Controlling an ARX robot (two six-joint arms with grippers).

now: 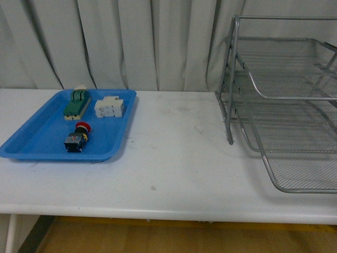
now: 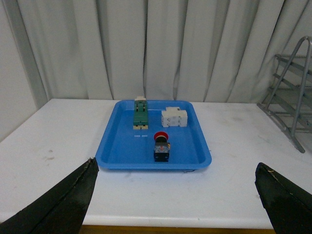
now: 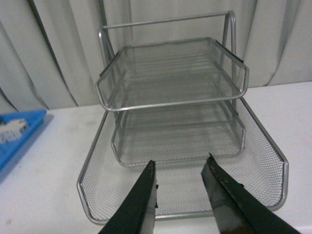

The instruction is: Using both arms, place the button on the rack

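Observation:
The button (image 1: 78, 137), red cap, yellow collar, black-blue body, lies in the near part of the blue tray (image 1: 31, 141) at the table's left. It also shows in the left wrist view (image 2: 161, 146). The silver three-tier wire rack (image 1: 284, 105) stands at the right. My left gripper (image 2: 176, 168) is open wide and empty, near the table's front edge, short of the tray. My right gripper (image 3: 179, 163) is partly open and empty, in front of the rack (image 3: 170, 97), above its bottom tier. Neither arm shows in the front view.
A green-and-cream block (image 1: 77, 104) and a white block (image 1: 109, 107) lie at the back of the blue tray. White curtains hang behind the table. The white tabletop (image 1: 174, 153) stretches between tray and rack.

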